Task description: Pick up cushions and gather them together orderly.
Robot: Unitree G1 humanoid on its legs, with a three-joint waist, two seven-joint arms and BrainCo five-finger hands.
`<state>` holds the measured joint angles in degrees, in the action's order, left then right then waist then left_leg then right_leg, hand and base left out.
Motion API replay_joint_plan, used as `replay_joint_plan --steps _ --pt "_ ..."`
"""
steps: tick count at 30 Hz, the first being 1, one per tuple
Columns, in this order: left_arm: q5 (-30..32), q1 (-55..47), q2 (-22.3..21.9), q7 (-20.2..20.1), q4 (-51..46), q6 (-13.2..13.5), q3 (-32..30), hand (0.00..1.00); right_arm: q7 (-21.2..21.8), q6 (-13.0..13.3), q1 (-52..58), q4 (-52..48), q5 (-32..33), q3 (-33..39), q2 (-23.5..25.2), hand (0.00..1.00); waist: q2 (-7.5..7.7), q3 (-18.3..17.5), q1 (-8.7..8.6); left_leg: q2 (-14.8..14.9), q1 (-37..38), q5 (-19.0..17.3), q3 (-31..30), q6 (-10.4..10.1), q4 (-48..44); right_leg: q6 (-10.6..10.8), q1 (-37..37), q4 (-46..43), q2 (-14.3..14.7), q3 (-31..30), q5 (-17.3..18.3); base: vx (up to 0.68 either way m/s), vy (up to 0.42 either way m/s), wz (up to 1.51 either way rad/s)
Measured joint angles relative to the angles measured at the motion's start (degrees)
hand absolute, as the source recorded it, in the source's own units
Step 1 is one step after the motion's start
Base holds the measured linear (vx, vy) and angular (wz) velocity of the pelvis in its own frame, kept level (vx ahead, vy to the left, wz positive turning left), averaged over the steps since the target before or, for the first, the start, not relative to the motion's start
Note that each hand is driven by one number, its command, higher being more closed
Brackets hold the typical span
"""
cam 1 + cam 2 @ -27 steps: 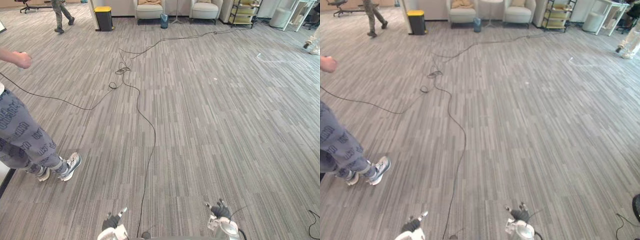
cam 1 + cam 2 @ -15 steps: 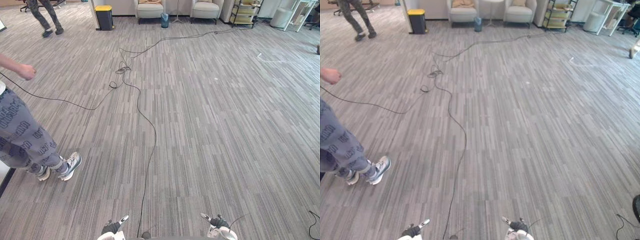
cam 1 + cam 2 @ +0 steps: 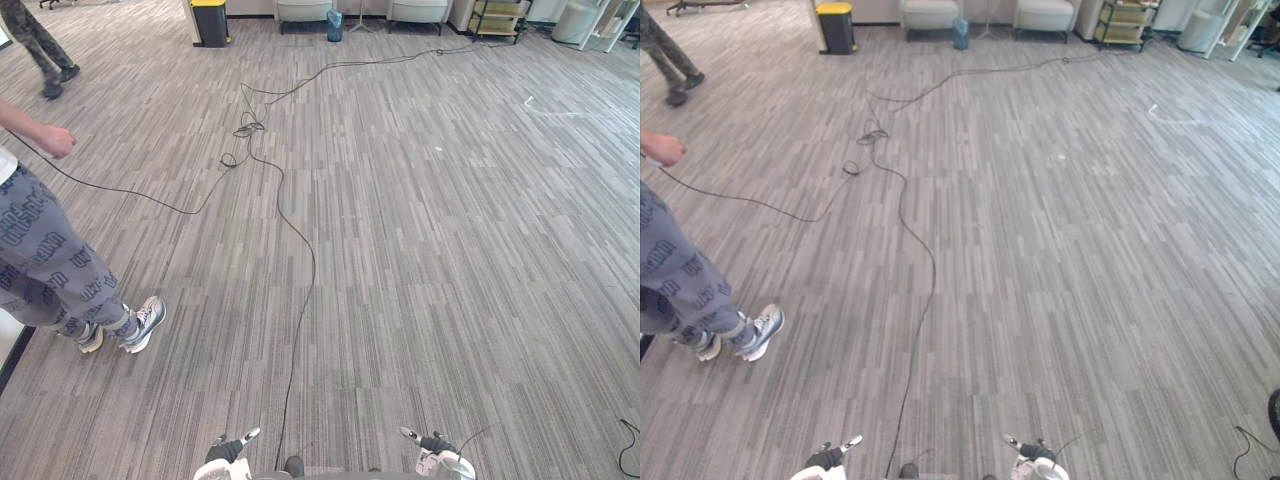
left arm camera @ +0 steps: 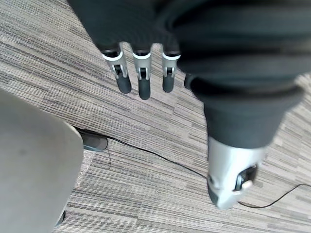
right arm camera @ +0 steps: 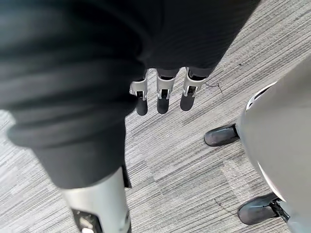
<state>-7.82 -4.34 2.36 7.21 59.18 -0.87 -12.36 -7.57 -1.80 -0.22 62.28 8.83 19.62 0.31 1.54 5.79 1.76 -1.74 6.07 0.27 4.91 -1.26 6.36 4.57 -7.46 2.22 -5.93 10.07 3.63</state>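
Note:
My left hand (image 3: 228,450) and right hand (image 3: 432,445) hang low at the near edge of the grey carpet. In the left wrist view the left hand's fingers (image 4: 141,73) point straight down over the carpet and hold nothing. The right hand's fingers (image 5: 163,94) hang the same way, straight and empty. Two pale armchairs (image 3: 303,8) (image 3: 418,8) stand at the far wall, with just their seat fronts in view.
A person in patterned grey trousers and sneakers (image 3: 60,270) stands close on the left. Another person's legs (image 3: 35,45) are at the far left. A black cable (image 3: 300,260) snakes across the floor. A yellow-lidded bin (image 3: 210,20) and a shelf cart (image 3: 497,15) stand by the far wall.
The whole view has shifted, so the far wall sits higher and both hands show lower. The far person has walked to the left. The near person's hand has dropped a little.

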Motion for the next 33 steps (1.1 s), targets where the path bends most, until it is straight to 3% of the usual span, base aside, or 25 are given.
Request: replay_joint_plan --steps 10,13,15,17,18,20,21,22,24,26,28,29,31,32,33 --pt "1.04 1.01 0.34 -0.17 0.01 -0.14 0.07 0.00 0.31 -0.01 -0.44 -0.04 -0.10 -0.02 -0.75 0.00 -0.37 2.04 -0.68 0.26 -0.11 -0.09 0.25 0.07 -0.01 -0.08 0.63 -1.08 0.08 0.00 0.37 0.00 0.000 0.00" --pt "1.01 1.15 0.23 -0.16 -0.13 -0.12 -0.07 0.00 0.33 0.04 -0.43 -0.49 -0.09 0.00 -0.92 0.00 -0.59 2.50 -0.67 0.48 -1.20 -1.14 0.84 -0.08 -0.38 -0.29 3.19 -4.65 -0.02 -0.52 2.48 -0.01 -0.007 -0.07" --pt "0.94 1.15 0.27 -0.21 -0.61 -0.14 -0.43 0.00 0.34 0.16 -0.24 -0.95 -0.07 0.11 -0.53 0.00 0.02 3.08 -0.56 0.55 -2.96 -3.64 1.02 -0.11 -4.45 -0.86 4.00 -7.01 -0.33 -0.90 4.63 0.07 -0.014 0.00" --pt "0.88 0.74 -0.45 -0.28 -3.11 -0.08 -2.96 0.00 0.34 0.18 0.86 -2.82 -0.02 0.42 -0.18 0.00 0.30 3.61 -0.04 2.29 -8.63 -10.32 2.26 -0.34 -19.11 -1.14 4.52 -9.75 -0.34 -0.87 6.68 0.09 -0.021 0.01" --pt "0.81 0.78 -1.02 -0.47 -4.31 -0.07 -4.79 0.00 0.34 0.27 1.27 -3.23 0.04 0.40 -0.15 0.00 0.22 3.92 0.07 3.66 -12.87 -11.93 3.80 -0.35 -29.09 -1.02 4.43 -11.25 -0.15 -0.14 7.79 0.11 -0.031 0.11" --pt "0.59 0.81 -1.38 -0.76 -5.54 -0.04 -5.90 0.00 0.34 0.26 1.75 -3.27 0.05 0.31 -0.08 0.00 0.36 4.17 0.13 5.46 -17.19 -12.07 5.49 -0.32 -39.01 -1.18 4.16 -12.38 -0.04 0.58 9.06 0.11 -0.045 0.24" --pt "-0.99 0.71 -2.16 -0.88 -6.78 0.02 -7.01 0.00 0.30 0.16 2.10 -4.07 0.05 -0.02 0.03 0.00 -0.31 4.76 0.53 8.02 -20.61 -11.56 7.08 -0.92 -48.54 -2.09 2.16 -12.44 0.47 1.08 10.84 0.16 0.007 0.18" --pt "-1.54 0.93 -2.09 -0.89 -7.63 0.08 -7.10 0.00 0.28 0.14 2.63 -4.99 0.06 -0.33 -0.06 0.00 -0.07 5.11 0.96 9.65 -22.77 -13.34 8.22 -0.75 -51.72 -2.47 1.29 -12.15 0.45 1.15 11.62 0.16 0.038 0.08" --pt "-1.57 0.46 -2.44 -0.92 -8.18 0.23 -6.85 0.00 0.23 0.09 2.35 -5.23 0.06 -0.56 -0.26 0.00 -0.54 5.02 1.37 11.33 -24.43 -14.93 10.57 -0.74 -47.38 -2.07 -0.01 -11.63 -0.32 1.02 12.50 0.22 0.070 -0.04" --pt "-1.79 0.28 -2.62 -0.92 -8.65 0.42 -6.85 0.00 0.27 0.06 1.90 -5.25 0.05 -0.58 -0.17 0.00 -0.45 4.99 1.62 10.76 -25.15 -14.12 12.05 -0.57 -39.89 -1.36 -1.20 -10.65 -2.06 0.90 13.10 0.32 0.175 -0.07" --pt "-2.18 0.13 -2.82 -0.85 -9.01 0.48 -6.73 0.00 0.32 0.03 1.21 -5.21 0.03 -0.57 -0.09 0.00 -0.11 4.61 1.97 8.59 -25.99 -6.28 12.13 -1.59 -30.10 -0.59 -2.86 -7.72 -4.66 0.56 13.59 0.40 0.286 -0.15" --pt "-2.23 0.10 -2.56 -0.85 -8.90 0.48 -6.27 0.00 0.32 0.03 1.48 -5.08 0.01 -0.53 -0.08 0.00 0.75 3.84 2.22 7.03 -26.01 -6.90 12.65 -0.91 -29.78 -0.19 -2.89 -7.10 -5.56 -0.08 13.03 0.47 0.255 -0.15" --pt "-2.17 0.20 -1.89 -0.69 -8.52 0.42 -5.73 0.00 0.62 -0.04 0.94 -5.19 -0.16 -0.12 1.85 0.00 1.14 2.77 2.14 6.10 -25.81 -9.09 14.75 1.92 -30.82 -0.63 -2.48 -7.43 -7.08 -2.94 7.09 0.52 0.264 -0.04" --pt "-2.29 0.19 -1.65 -0.68 -8.31 0.43 -5.77 0.00 0.74 -0.14 1.18 -5.24 -0.25 0.19 2.57 0.00 1.59 2.49 2.31 6.05 -25.19 -9.79 15.51 2.98 -31.50 -0.09 -2.40 -8.83 -7.47 -3.98 5.99 0.50 0.290 -0.08" --pt "-2.18 0.19 -1.33 -0.61 -7.95 0.44 -5.34 0.00 0.82 -0.31 1.50 -5.24 -0.59 0.50 3.31 0.00 2.37 2.02 2.49 5.47 -22.92 -11.10 16.43 4.53 -31.59 2.12 -1.37 -13.47 -8.40 -4.89 4.14 0.59 0.327 -0.21"
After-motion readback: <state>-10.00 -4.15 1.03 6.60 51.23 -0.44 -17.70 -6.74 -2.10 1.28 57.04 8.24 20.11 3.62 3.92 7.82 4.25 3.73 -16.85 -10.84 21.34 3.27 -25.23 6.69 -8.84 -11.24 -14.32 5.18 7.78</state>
